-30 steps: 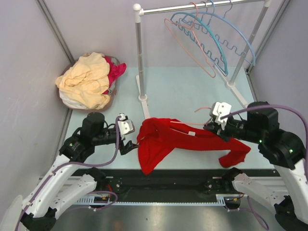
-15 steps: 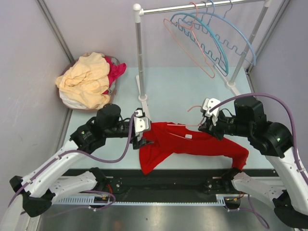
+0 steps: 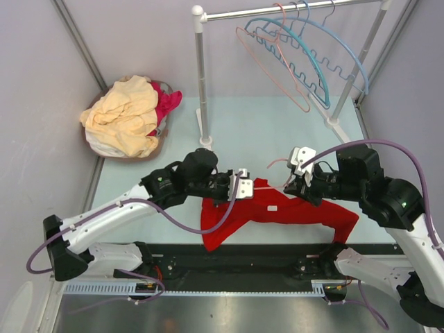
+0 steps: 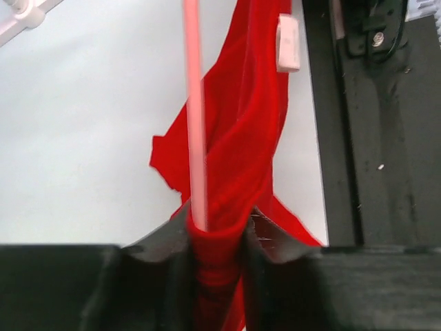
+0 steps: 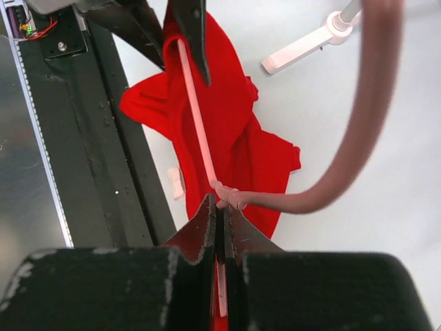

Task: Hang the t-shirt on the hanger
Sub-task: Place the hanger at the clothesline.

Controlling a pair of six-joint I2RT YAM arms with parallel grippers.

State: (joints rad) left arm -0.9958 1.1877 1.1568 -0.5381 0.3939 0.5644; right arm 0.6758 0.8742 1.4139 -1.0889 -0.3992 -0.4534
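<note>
Jaws tight on t-shirt (image 3: 295, 211) and hanger (image 5: 196, 124); rack post (image 3: 201, 83) seemingly close

Grey walls (image 3: 139, 35) enclose a pale, perhaps mint tabletop (image 3: 257, 132)

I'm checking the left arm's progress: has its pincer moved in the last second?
Yes. The left pincer has swept rightward, from left of the rack's white post base to right of it, gripping the t-shirt.

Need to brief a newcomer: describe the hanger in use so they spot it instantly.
In front of the clothes rack, a red t-shirt stretches across the table. The hanger is the thin salmon-pink one along that shirt, pinched by the right gripper. Its twin and the blue hangers hang on the rail instead.
</note>
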